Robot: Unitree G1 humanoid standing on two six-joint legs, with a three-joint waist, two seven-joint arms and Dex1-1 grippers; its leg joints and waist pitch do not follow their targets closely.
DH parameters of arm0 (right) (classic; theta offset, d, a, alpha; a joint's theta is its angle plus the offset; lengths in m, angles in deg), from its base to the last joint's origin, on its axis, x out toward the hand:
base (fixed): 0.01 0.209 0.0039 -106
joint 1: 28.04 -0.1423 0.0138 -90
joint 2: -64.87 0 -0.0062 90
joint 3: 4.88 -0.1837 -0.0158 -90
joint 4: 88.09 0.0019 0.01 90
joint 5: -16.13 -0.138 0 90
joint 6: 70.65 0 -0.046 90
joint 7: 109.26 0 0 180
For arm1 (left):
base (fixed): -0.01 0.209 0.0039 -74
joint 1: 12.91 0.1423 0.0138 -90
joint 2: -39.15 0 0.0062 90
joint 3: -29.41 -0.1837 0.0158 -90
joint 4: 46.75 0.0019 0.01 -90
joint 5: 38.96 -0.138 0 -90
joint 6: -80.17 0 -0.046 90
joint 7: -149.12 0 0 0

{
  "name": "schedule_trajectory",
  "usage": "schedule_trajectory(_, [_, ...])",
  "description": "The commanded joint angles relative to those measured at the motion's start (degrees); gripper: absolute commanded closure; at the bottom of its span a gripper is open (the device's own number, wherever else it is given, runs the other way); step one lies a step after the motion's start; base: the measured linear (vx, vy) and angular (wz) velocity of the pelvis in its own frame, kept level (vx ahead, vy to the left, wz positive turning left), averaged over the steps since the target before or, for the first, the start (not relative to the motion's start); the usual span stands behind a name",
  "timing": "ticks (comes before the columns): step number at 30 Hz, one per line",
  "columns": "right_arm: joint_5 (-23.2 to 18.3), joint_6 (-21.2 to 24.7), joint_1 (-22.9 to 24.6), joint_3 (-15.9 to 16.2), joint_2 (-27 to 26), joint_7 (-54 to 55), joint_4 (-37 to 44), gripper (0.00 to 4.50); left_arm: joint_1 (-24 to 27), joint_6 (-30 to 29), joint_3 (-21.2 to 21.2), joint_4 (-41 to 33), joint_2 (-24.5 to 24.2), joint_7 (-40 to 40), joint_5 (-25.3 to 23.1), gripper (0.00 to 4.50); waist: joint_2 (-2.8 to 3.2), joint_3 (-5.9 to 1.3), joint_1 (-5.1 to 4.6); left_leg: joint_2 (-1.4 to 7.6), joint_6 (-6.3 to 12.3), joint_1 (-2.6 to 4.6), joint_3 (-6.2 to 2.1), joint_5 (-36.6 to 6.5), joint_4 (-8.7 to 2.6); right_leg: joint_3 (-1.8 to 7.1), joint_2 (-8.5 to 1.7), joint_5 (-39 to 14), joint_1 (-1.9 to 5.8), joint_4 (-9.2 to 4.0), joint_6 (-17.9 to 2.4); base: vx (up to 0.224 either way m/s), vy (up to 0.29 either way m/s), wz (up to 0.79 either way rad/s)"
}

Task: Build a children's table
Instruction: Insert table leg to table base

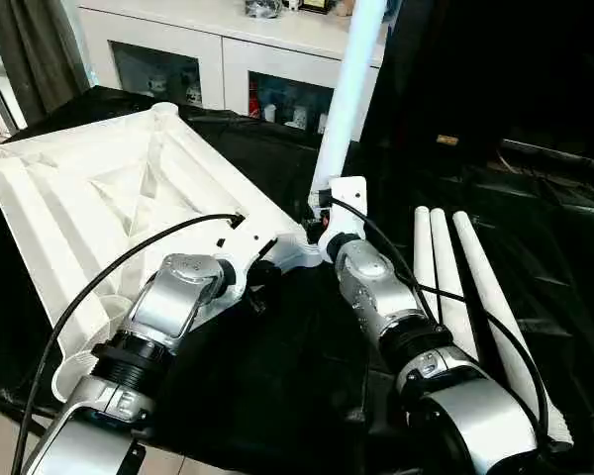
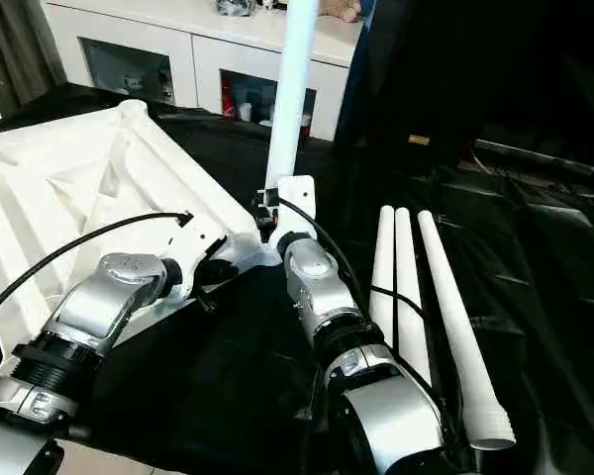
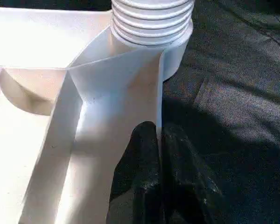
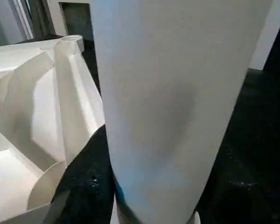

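Left wrist view shows the left gripper (image 3: 159,186) clamping the table top rim (image 3: 151,84); the right gripper (image 1: 327,213), fingers unclear, should turn the upright leg (image 1: 348,94) straight into the corner socket (image 3: 175,56)

L gripper (image 3: 159,154) pinched closed; R gripper (image 1: 327,213) raised, fingers unseen; both forearms extended fwd.

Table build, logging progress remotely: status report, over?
Left pincer clamped on tabletop rim. Right pincer at upright leg, grip unseen; leg threaded in corner socket. Three legs lying spare.
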Motion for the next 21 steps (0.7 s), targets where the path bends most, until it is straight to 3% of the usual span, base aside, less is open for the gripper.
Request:
schedule_trajectory(1, [0.1, 3.8, 3.5, 0.3, -0.6, -0.4, -6.5, 2.62, -0.7, 0.8, 2.7, -1.6, -0.3, 1.6, 0.8, 4.5, 0.74, -2.03, 0.33, 0.57, -0.74, -0.94, 0.42, -13.6, -4.9, 1.85, -3.29, -17.4, 2.31, -4.3, -7.7, 0.0, 0.0, 0.0])
schedule_trajectory(13, [0.1, 3.8, 3.5, 0.3, -0.6, -0.4, -6.5, 2.62, -0.7, 0.8, 2.7, -1.6, -0.3, 1.6, 0.8, 4.5, 0.73, -1.91, 0.26, 0.6, -0.9, -0.97, 0.35, -14.9, -5.06, 1.86, -3.3, -19.4, 2.12, -4.56, -7.1, 0.0, 0.0, 0.0])
schedule_trajectory(14, [0.4, 3.0, 2.9, -0.4, -0.8, -0.4, -7.6, 2.27, -0.6, 0.5, 2.7, -1.9, -0.3, 1.7, 0.9, 4.5, 0.74, -1.94, 0.27, 0.62, -0.93, -0.97, 0.31, -14.8, -5.08, 1.87, -3.33, -19.4, 2.12, -4.52, -7.1, 0.0, 0.0, 0.0])
schedule_trajectory(15, [-1.8, 4.2, 3.7, 0.7, 1.9, -11.4, 0.1, 2.06, 0.2, 1.9, 2.2, -2.5, -2.0, -1.0, 1.4, 4.5, 2.18, -1.88, 0.25, 0.6, -1.12, -0.81, 0.2, -15.7, -5.11, 1.93, -3.26, -19.1, 2.0, -4.43, -7.3, 0.0, 0.0, 0.0])
schedule_trajectory(16, [-3.1, 4.9, 4.2, 1.4, 3.5, -17.9, 4.8, 2.06, 0.6, 2.9, 1.8, -2.8, -3.0, -2.7, 1.6, 4.5, 1.29, -1.85, 0.1, 0.53, -0.01, -1.07, 0.35, -16.2, -5.01, 1.77, -2.87, -18.6, 2.58, -4.86, -6.9, 0.0, 0.0, 0.0])
schedule_trajectory(17, [-4.1, 5.5, 4.6, 1.9, 4.8, -22.8, 8.3, 1.9, 0.9, 3.5, 1.6, -3.0, -3.8, -3.9, 1.8, 4.5, 1.16, -2.09, 0.23, 0.9, 0.66, -1.24, 0.19, -15.0, -5.0, 1.89, -3.23, -16.4, 2.75, -4.44, -7.7, 0.0, 0.0, 0.0])
schedule_trajectory(19, [-4.8, 5.9, 4.7, 2.2, 5.3, -25.3, 10.3, 1.74, 1.1, 3.8, 1.6, -3.3, -4.2, -4.6, 2.0, 4.5, 1.0, -2.49, 0.49, 0.7, 1.86, -1.42, 0.46, -9.5, -4.49, 1.97, -3.31, -10.1, 3.17, -3.72, -9.6, 0.0, 0.0, 0.0])
schedule_trajectory(21, [-5.1, 6.0, 4.6, 2.1, 5.2, -25.7, 10.4, 1.57, 1.2, 3.7, 1.6, -3.4, -4.3, -4.5, 2.0, 4.5, 0.97, -3.19, 0.51, 0.45, 3.14, -1.83, 0.73, 1.2, -3.64, 1.85, -3.19, 3.0, 3.71, -2.19, -13.2, 0.0, 0.0, 0.0])
